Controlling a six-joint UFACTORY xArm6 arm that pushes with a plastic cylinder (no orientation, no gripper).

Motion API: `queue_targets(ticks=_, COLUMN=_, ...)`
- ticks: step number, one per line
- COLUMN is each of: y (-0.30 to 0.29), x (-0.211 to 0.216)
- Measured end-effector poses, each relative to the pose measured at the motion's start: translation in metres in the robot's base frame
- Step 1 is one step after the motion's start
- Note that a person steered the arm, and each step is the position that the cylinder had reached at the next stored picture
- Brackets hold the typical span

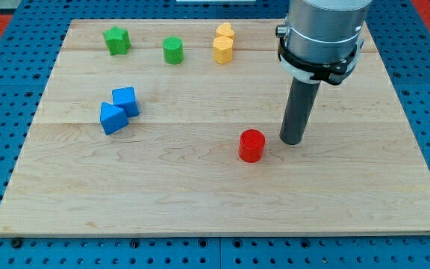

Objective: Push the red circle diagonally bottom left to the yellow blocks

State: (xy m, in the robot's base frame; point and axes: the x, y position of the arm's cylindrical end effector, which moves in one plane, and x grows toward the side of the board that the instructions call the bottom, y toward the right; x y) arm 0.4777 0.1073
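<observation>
A pale wooden tabletop (200, 194) lies over a blue perforated surface (6, 90). Near the view's top left stands a green star-shaped block (116, 40), with a green cylinder (172, 51) to its right, well apart from it. Lower at the view's left, a blue cube (125, 101) and another blue block (113, 119) sit touching each other, the second toward the view's bottom left.
</observation>
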Motion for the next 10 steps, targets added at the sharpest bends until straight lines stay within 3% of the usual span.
queue_targets(ticks=4, y=-0.003, x=0.011)
queue_targets(ticks=6, y=-0.097, x=0.011)
queue_targets(ticks=10, y=-0.208, x=0.006)
